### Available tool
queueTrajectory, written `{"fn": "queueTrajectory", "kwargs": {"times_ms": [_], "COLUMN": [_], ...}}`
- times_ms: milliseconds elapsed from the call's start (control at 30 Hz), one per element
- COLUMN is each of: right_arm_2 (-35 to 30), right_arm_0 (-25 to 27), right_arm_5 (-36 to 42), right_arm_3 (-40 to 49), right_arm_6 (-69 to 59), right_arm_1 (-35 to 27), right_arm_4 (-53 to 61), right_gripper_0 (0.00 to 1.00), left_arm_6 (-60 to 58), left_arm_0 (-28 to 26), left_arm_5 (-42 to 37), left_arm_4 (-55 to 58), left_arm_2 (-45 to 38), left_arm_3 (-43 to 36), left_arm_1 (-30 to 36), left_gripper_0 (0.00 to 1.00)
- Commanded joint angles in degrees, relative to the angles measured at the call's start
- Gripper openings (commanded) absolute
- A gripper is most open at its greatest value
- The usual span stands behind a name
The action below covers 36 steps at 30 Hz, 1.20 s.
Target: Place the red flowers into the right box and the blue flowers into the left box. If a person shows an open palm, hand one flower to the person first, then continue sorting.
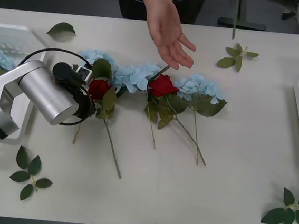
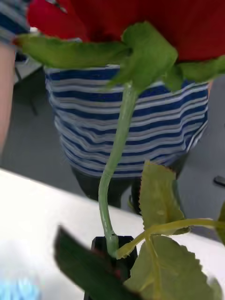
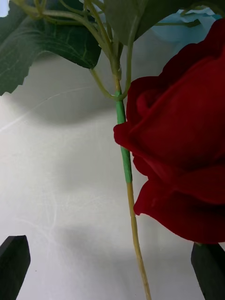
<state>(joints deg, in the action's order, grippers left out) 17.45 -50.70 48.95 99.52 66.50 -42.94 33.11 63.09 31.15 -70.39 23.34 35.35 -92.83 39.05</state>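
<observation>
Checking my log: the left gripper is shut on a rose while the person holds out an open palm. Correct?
No. The left gripper is open, the rose just ahead of its fingers, per the left wrist view. The palm is indeed out.

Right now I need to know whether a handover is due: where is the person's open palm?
In the front view the open palm hangs over the table's far edge, centre, just above the row of blue flowers and the middle red rose.
</observation>
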Motion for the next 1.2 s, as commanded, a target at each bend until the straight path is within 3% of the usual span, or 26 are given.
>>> {"fn": "queueTrajectory", "kwargs": {"times_ms": [33,367,933,967,1000,1067,1200], "right_arm_2": [0.5,0.6,0.6,0.6,0.6,0.6,0.6], "right_arm_0": [-4.1,-9.8,-9.9,-9.9,-9.9,-9.9,-9.9], "right_arm_5": [-1.2,-5.7,-5.7,-5.7,-5.7,-5.7,-5.7], "right_arm_3": [-2.9,-13.1,-13.6,-13.6,-13.6,-13.6,-13.6], "right_arm_6": [-2.2,-3.4,-3.8,-3.8,-3.8,-3.8,-3.8], "right_arm_1": [5.6,15.0,15.1,15.1,15.1,15.1,15.1], "right_arm_4": [-7.5,-19.3,-19.2,-19.2,-19.2,-19.2,-19.2], "right_gripper_0": [0.00,0.00,0.00,0.07,0.29,0.58,0.89], "left_arm_6": [-0.9,-0.9,-0.9,-0.9,-0.9,-0.9,-0.9], "left_arm_0": [1.8,1.8,1.8,1.8,1.8,1.8,1.8], "left_arm_5": [0.2,0.2,0.2,0.2,0.2,0.2,0.2], "left_arm_4": [-0.3,-0.3,-0.3,-0.3,-0.3,-0.3,-0.3], "left_arm_2": [-1.0,-1.0,-1.0,-1.0,-1.0,-1.0,-1.0], "left_arm_3": [-1.0,-1.0,-1.0,-1.0,-1.0,-1.0,-1.0], "left_arm_1": [0.6,0.6,0.6,0.6,0.6,0.6,0.6], "left_gripper_0": [1.00,1.00,1.00,1.00,1.00,1.00,1.00]}}
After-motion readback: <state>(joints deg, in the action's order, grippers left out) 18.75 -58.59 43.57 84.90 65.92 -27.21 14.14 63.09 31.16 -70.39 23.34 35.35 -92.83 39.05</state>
